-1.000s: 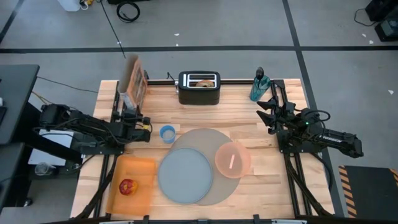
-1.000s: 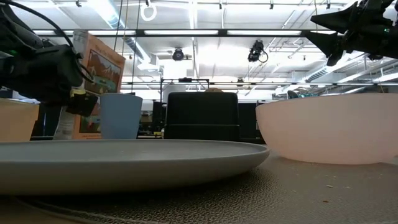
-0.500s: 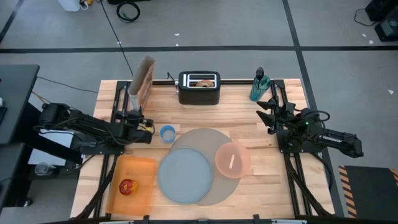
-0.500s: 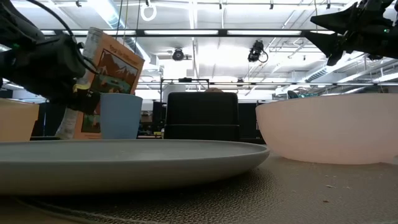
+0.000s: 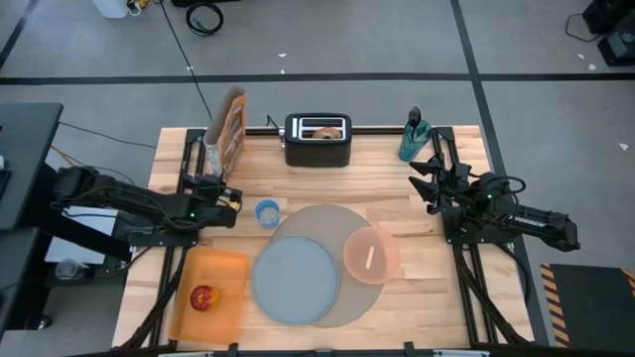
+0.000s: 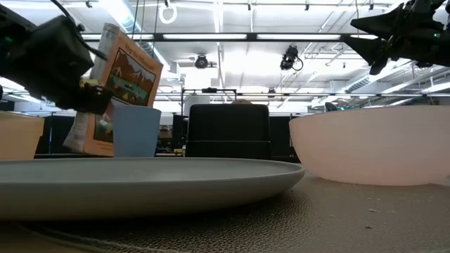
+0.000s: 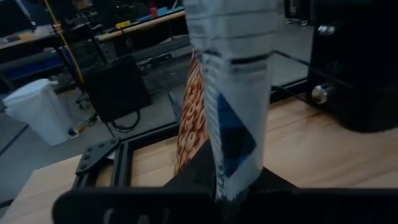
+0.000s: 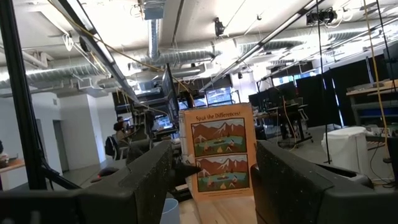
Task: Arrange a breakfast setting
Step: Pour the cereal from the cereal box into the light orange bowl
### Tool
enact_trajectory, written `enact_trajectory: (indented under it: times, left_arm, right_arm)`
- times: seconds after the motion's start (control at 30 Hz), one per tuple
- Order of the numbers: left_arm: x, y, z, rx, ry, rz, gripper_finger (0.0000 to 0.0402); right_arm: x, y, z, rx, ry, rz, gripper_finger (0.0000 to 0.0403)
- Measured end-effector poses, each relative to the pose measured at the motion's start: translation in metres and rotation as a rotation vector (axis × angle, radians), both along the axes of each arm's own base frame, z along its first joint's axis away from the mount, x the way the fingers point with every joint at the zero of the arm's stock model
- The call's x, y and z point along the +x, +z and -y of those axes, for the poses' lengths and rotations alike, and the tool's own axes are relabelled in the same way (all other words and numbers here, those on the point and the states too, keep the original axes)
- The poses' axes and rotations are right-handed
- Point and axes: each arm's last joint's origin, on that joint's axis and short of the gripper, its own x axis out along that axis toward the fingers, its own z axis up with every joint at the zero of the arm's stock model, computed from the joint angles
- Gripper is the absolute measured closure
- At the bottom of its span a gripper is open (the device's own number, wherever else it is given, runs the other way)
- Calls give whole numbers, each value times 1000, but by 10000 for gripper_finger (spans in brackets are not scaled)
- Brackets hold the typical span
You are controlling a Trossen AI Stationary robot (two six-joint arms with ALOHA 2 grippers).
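Near edge: orange board [image 5: 208, 293] at the near left with the red apple [image 5: 203, 297] on it; blue-grey plate [image 5: 295, 280] lies flat on the round grey mat [image 5: 322, 223], centre; pink bowl [image 5: 371, 254] just right of it, overlapping the mat's right edge; a pale stick-like item in the bowl [image 5: 369, 258], long axis running near-to-far, cannot tell what it is; bare table [image 5: 437, 288] right of the bowl; small blue cup [image 5: 266, 212] just left of the mat; left pincer [image 5: 230, 198] closed, beside the cup, at the foot of the tilted cereal box [image 5: 226, 134]; box's long axis leans off upright; right pincer [image 5: 425, 178] open, raised over the right side, holding nothing; far edge: black toaster [image 5: 317, 139] with a bagel [image 5: 323, 129] in its slot; teal bottle [image 5: 413, 137] at the far right.
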Motion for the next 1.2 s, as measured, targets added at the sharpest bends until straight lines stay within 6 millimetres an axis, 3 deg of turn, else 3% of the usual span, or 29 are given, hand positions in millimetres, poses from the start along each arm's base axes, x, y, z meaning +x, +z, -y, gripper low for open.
enact_trajectory:
  times: [0.5, 0.8, 1.2]
  left_arm:
    - [-4, 31, 18, -46, -269, 100, 389]
    - [-1, 59, 23, -1, -472, 130, 390]
    - [0, 124, 23, 23, -653, 119, 390]
  right_arm:
    - [0, -1, 0, 6, -1, -4, 161]
    - [2, -7, 1, 63, 15, -58, 161]
    - [5, -15, 1, 121, 37, -137, 161]
